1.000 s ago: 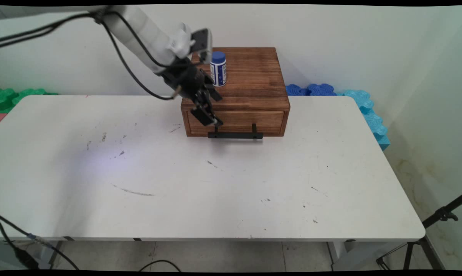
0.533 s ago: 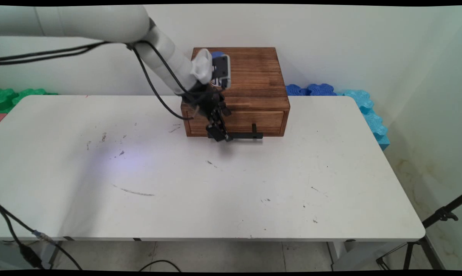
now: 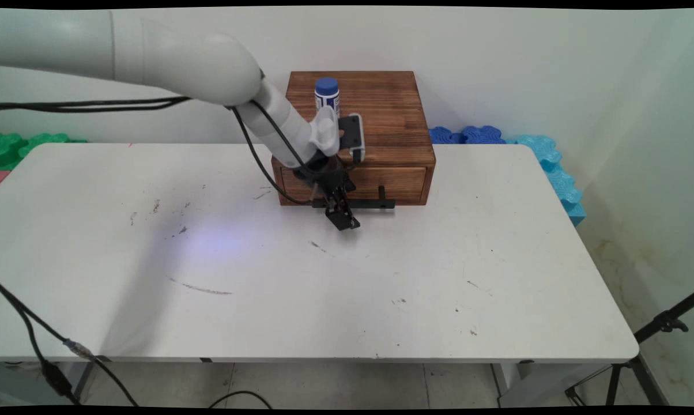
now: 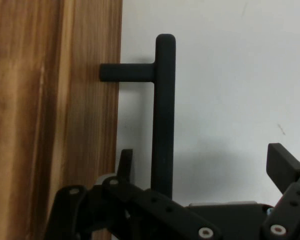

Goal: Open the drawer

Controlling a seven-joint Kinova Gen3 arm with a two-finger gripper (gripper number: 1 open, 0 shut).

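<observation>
White table (image 3: 324, 300) carries a wooden drawer box (image 3: 381, 132) at its far edge, bottle (image 3: 327, 95) on top; claw (image 4: 205, 172), lower than a second ago, has its fingers apart astride the left of the black handle (image 4: 163, 110), drawer shut.

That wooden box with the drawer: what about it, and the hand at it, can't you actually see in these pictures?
- Inside of the drawer: shut front hides it, both views.
- Left part of the handle: main view, the hand covers it; hand view, its lower end disappears behind the hand's linkage.
- Bottle on the box: lower half behind the arm; label too small to read.
- Box's back and far sides: turned away from both views.
</observation>
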